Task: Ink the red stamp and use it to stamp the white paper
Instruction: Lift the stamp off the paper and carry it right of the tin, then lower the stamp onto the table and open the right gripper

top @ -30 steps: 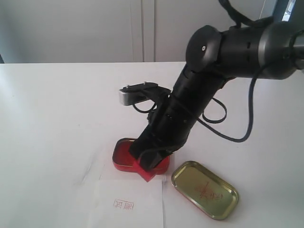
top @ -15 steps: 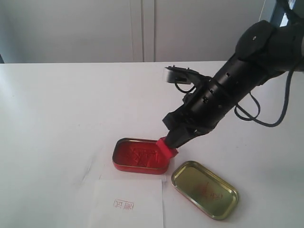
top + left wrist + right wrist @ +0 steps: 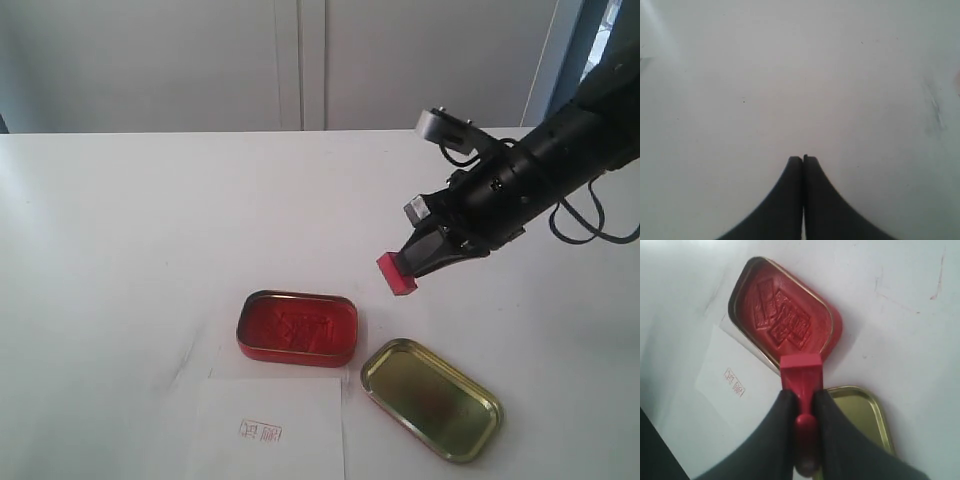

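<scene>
Red ink [image 3: 298, 325] fills the tin [image 3: 290, 353] (gold lid [image 3: 431, 398] beside); red stamp [image 3: 397, 273] aloft.

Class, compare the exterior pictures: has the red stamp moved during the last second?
Yes. Held in the right gripper, the red stamp has lifted away from the ink tin, going up and rightward, now clear of it.

The black right pincer [image 3: 418, 260] holds a red stamp [image 3: 397, 273], and below the pincer lie a red ink tin [image 3: 297, 328] with square marks pressed in its pad, a gold lid [image 3: 431, 398] and white paper [image 3: 270, 430] bearing a red square print [image 3: 260, 432].
</scene>
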